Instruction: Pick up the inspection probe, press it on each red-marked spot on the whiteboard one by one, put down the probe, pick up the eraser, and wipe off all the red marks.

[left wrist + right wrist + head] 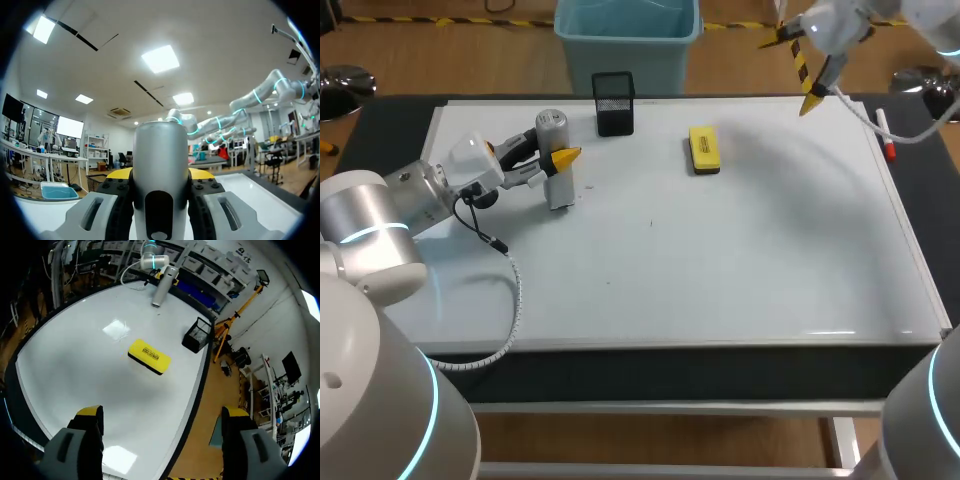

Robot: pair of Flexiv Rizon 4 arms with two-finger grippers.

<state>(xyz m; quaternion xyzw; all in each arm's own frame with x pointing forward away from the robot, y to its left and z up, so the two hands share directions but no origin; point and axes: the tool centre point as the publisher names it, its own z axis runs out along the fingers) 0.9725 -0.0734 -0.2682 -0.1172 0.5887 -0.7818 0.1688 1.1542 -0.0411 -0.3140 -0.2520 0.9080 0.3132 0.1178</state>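
The inspection probe [552, 128], a silver cylinder, stands upright at the back left of the whiteboard [720, 260], its lower end down at the board. My left gripper [560, 160] is shut on its middle from both sides. In the left wrist view the probe [161, 165] fills the gap between the fingers of the left gripper [161, 176]. The yellow eraser [704, 149] lies flat at the back middle. My right gripper [788, 72] hangs open high over the back right corner, holding nothing. From there the eraser [149, 356] lies ahead of the right gripper [162, 417]. No red marks show on the board.
A black mesh cup [614, 102] stands at the back edge between probe and eraser. A red-capped marker [885, 133] lies along the right rim. The left arm's cable [510, 280] trails over the board's left side.
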